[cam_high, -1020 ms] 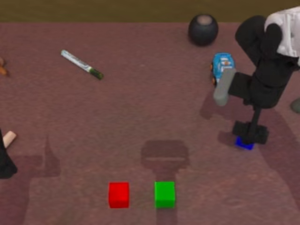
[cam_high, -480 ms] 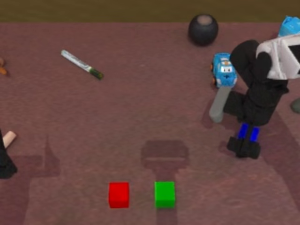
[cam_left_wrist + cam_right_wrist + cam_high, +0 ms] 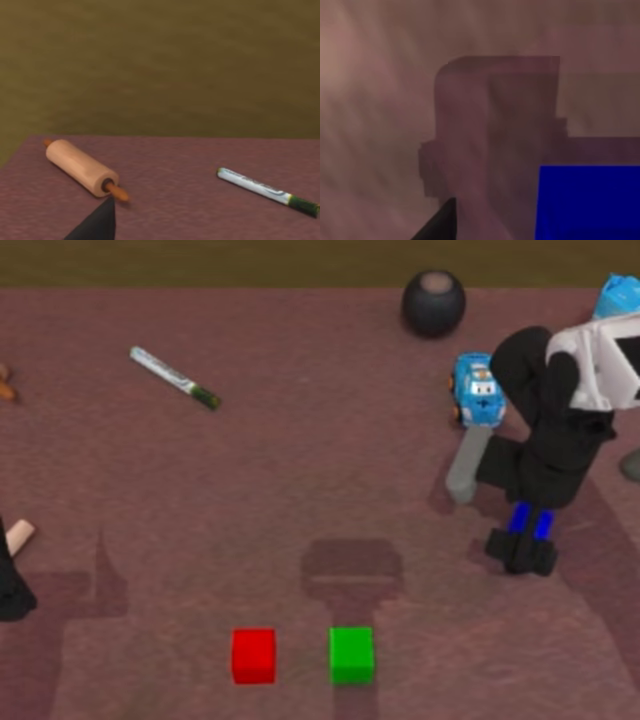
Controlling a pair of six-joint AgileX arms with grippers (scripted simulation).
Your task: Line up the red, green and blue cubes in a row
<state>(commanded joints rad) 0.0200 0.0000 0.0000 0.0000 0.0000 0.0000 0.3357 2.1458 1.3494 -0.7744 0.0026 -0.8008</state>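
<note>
Open over the blue cube point(image 3: 529, 523) near the desk's right edge, the right claw point(image 3: 521, 550) is catalogued away from the red cube point(image 3: 254, 655) and green cube point(image 3: 352, 654), paired at the near edge.

Bright red cube point(image 3: 253, 655); bright green cube point(image 3: 351, 654); deep blue cube point(image 3: 530, 524). Toy car point(image 3: 476, 388): light blue, white eyes, orange wheels. Marker point(image 3: 174, 377): white barrel, dark green cap. Rolling pin point(image 3: 82, 168): tan, orange handles. Ball point(image 3: 433, 303): black. Table point(image 3: 300, 470): mottled maroon.
</note>
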